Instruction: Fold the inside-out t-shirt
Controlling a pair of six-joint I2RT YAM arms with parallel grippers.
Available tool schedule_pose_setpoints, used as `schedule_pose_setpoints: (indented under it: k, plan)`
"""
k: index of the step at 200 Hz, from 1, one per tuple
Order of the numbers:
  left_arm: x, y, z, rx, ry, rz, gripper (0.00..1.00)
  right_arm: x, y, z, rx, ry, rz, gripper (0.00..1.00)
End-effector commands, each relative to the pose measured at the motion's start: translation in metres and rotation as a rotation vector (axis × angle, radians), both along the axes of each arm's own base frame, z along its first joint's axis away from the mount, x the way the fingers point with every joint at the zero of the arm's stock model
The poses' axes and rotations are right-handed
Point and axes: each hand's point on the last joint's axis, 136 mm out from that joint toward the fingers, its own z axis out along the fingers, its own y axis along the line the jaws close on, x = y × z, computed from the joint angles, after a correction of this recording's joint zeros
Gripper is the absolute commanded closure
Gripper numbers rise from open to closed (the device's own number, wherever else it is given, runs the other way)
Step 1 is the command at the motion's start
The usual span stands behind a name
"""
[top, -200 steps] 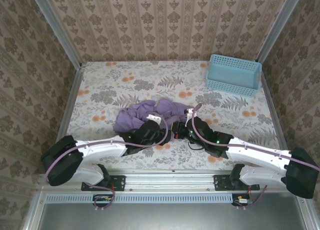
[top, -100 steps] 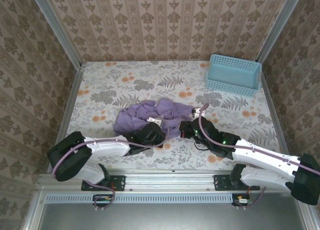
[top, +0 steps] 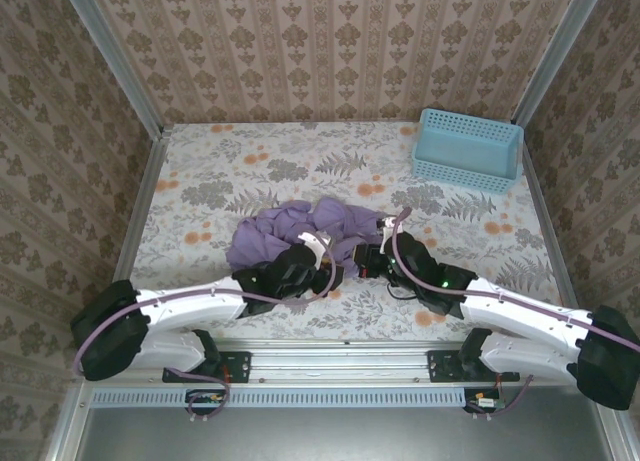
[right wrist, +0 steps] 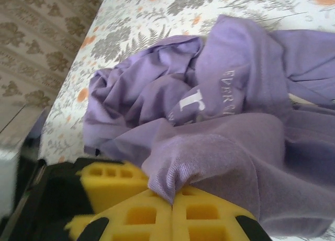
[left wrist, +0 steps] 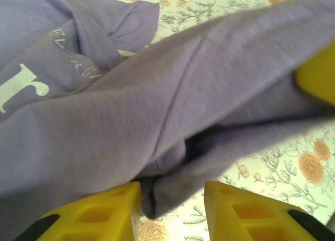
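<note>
Raised slightly since a moment ago, the left gripper (left wrist: pixel 171 195) is held with jaws apart around a hanging fold of the t-shirt (top: pixel 290 227). A hem is clamped tight by the right gripper (right wrist: pixel 172 207), probably for pulling an edge free. The t-shirt lies bunched at the middle of the table (top: pixel 230 161).

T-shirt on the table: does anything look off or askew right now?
Yes. The t-shirt is a crumpled heap on the table, not spread flat, its white lettering buried among folds. The right pincer is shut on a bunched edge; the left pincer stands open around another fold. Nothing looks torn.
</note>
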Motion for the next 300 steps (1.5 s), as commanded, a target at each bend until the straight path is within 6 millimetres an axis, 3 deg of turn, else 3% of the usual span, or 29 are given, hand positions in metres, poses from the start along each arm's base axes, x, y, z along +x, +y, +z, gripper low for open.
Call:
schedule_pose_setpoints:
  k: [1, 40, 78, 99, 135, 173, 216, 233, 254, 278, 300]
  plan:
    - [0.012, -0.002, 0.002, -0.009, 0.008, 0.019, 0.63, -0.009, 0.015, 0.011, 0.041, -0.077, 0.104, 1.00]
    - [0.022, -0.006, -0.005, -0.023, 0.045, 0.034, 0.67, -0.015, 0.016, 0.003, 0.021, -0.092, 0.150, 1.00]
    - [0.017, -0.020, -0.001, -0.060, 0.057, -0.044, 0.72, -0.020, 0.008, 0.001, 0.028, -0.102, 0.136, 1.00]
    - [0.020, -0.022, -0.006, -0.045, 0.062, -0.039, 0.81, -0.022, 0.009, 0.002, 0.042, -0.113, 0.149, 1.00]
    - [0.024, -0.013, -0.009, -0.007, 0.055, 0.002, 1.00, -0.011, -0.008, -0.006, -0.061, -0.094, 0.059, 1.00]
    - [0.016, 0.007, 0.011, -0.059, 0.046, 0.036, 1.00, 0.004, -0.036, -0.012, -0.193, -0.094, -0.024, 1.00]
    - [-0.004, 0.014, 0.035, -0.156, 0.043, -0.019, 1.00, 0.030, -0.065, -0.034, -0.254, -0.022, -0.122, 1.00]
    - [-0.008, 0.015, 0.045, -0.193, 0.027, -0.037, 1.00, 0.038, -0.070, -0.039, -0.281, 0.027, -0.158, 0.95]
    - [-0.005, 0.017, 0.052, -0.205, 0.026, -0.026, 1.00, 0.038, -0.063, -0.034, -0.260, 0.074, -0.149, 0.78]
    - [0.000, 0.015, 0.054, -0.217, 0.022, -0.018, 1.00, 0.023, -0.053, -0.026, -0.261, 0.043, -0.121, 0.58]
    - [0.006, 0.014, 0.053, -0.234, 0.043, -0.008, 1.00, 0.001, -0.043, -0.019, -0.297, -0.011, -0.074, 0.53]
